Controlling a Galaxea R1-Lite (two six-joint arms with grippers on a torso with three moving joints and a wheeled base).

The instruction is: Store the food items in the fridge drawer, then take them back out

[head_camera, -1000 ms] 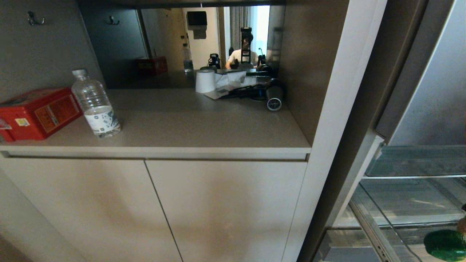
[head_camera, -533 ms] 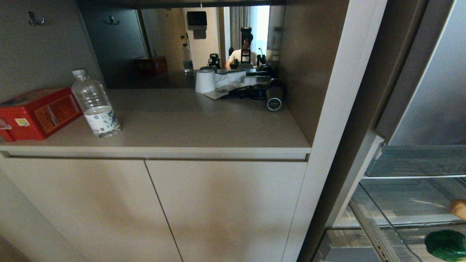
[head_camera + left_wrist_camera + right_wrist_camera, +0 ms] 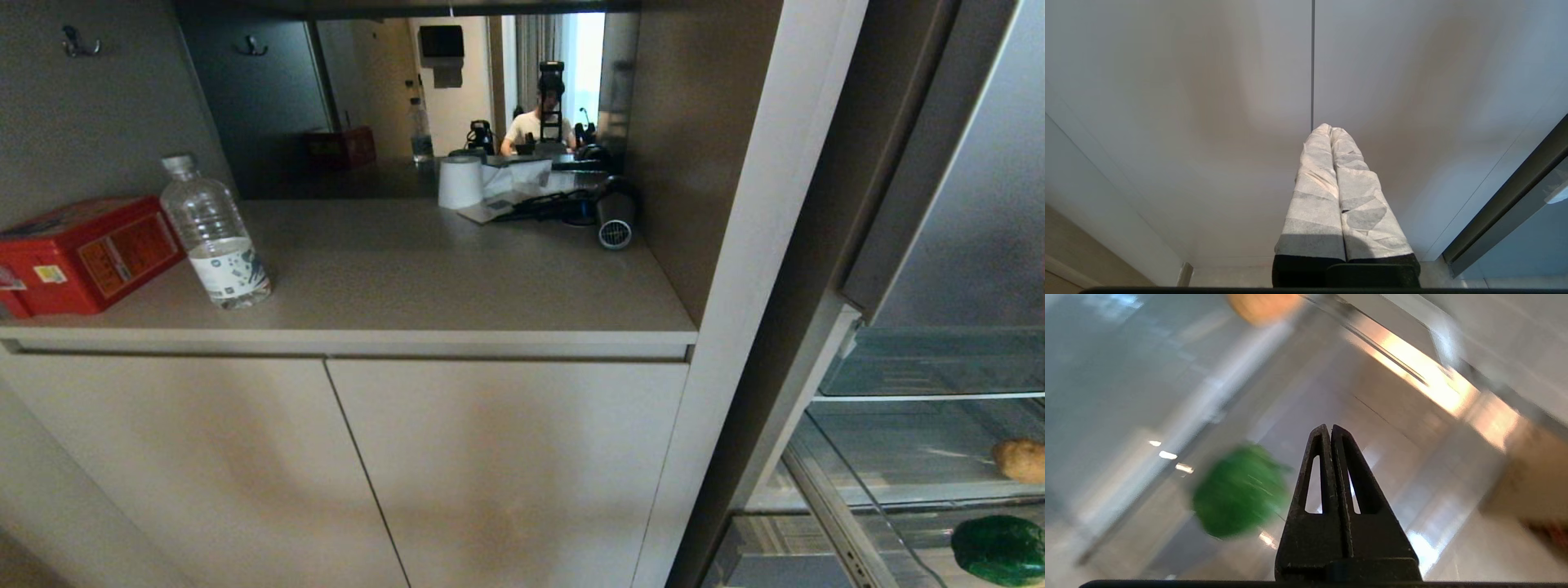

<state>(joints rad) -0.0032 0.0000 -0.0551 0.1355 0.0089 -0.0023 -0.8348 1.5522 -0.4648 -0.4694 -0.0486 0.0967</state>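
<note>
The green bell pepper (image 3: 1000,549) lies in the clear bin of the open fridge drawer (image 3: 829,510) at the lower right edge of the head view. The tan-brown potato-like lump (image 3: 1020,459) rests a little farther back; whether it sits in the same bin I cannot tell. My right gripper (image 3: 1329,426) is shut and empty, hovering above the bin floor beside the pepper (image 3: 1239,490), with the lump (image 3: 1261,306) beyond it. It is outside the head view. My left gripper (image 3: 1329,130), wrapped in white tape, is shut and parked facing a cabinet door.
A counter (image 3: 457,278) to the left holds a red tin (image 3: 86,253), a water bottle (image 3: 214,237), a paper roll (image 3: 460,181) and a hair dryer (image 3: 608,214). Beige cabinet doors (image 3: 506,465) stand below. A glass fridge shelf (image 3: 939,363) lies above the drawer. A mirror reflects a person.
The tan lump has shifted up and leftwards from the picture's right edge and now lies free. The dark tip of my right gripper has left the head view and its fingers have shut.
</note>
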